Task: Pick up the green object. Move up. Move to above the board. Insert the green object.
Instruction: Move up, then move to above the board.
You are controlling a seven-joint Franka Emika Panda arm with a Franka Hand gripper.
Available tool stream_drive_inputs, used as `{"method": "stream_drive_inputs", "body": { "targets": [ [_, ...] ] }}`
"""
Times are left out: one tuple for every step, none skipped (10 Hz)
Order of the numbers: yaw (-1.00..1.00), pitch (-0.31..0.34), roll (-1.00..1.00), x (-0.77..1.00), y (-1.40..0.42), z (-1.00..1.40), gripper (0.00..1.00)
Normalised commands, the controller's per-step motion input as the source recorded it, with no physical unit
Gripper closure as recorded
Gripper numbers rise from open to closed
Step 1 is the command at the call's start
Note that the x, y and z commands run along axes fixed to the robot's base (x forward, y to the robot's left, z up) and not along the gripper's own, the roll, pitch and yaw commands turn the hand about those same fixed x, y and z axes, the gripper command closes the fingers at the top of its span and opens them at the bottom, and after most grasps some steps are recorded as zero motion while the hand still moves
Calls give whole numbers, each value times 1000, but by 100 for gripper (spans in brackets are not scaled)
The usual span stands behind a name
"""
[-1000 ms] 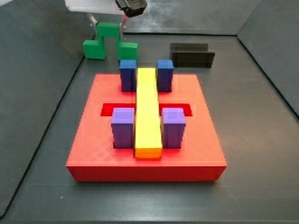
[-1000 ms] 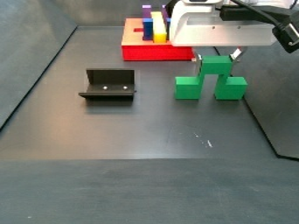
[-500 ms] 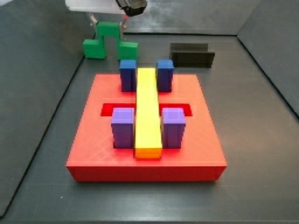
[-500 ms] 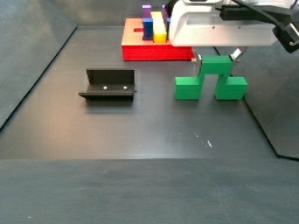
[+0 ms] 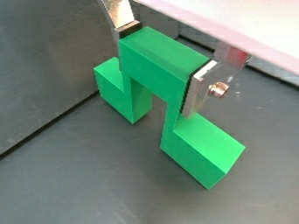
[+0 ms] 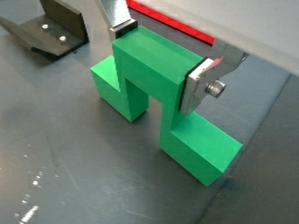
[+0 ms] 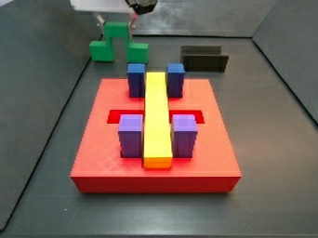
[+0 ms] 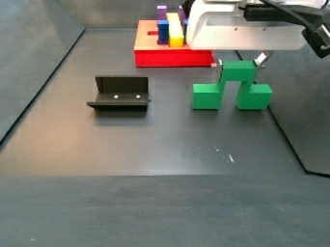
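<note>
1. My claw (image 5: 163, 57) straddles the raised middle cube of the green object (image 6: 158, 87), with one silver finger (image 5: 118, 17) flat against one face and its mate (image 6: 205, 77) against the opposite face. It looks clenched on the cube, though I cannot be sure from these angles how firmly the pads bite.
2. The green object stands with both legs on the dark surface (image 8: 154, 154), well apart from the board (image 7: 155, 149). If my grip is shallow or off-centre, I judge the piece may tilt or slip out as I lift.
3. The pads cover most of the cube's gripped faces. A jerk upward could twist the piece, and a twisted piece would jam at the slot.
4. The board carries a yellow bar (image 7: 156, 116) and blue-purple posts (image 7: 132, 135). If I travel too low, the green legs could knock them.
5. The black U-shaped block (image 8: 120, 94) sits off to one side and seems no threat.
6. In a side view the recessed slots are partly hidden by the posts, so misalignment is a real risk.
</note>
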Motion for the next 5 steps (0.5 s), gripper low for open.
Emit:
{"method": "stream_drive_inputs", "body": {
  "targets": [
    [36, 18, -3, -21, -22, 815, 100],
    [51, 48, -9, -85, -45, 645, 100],
    [28, 10, -2, -30, -26, 274, 100],
    [0, 0, 0, 0, 0, 1400, 100],
    [-2, 25, -3, -3, 1, 1400, 100]
  ]
}}
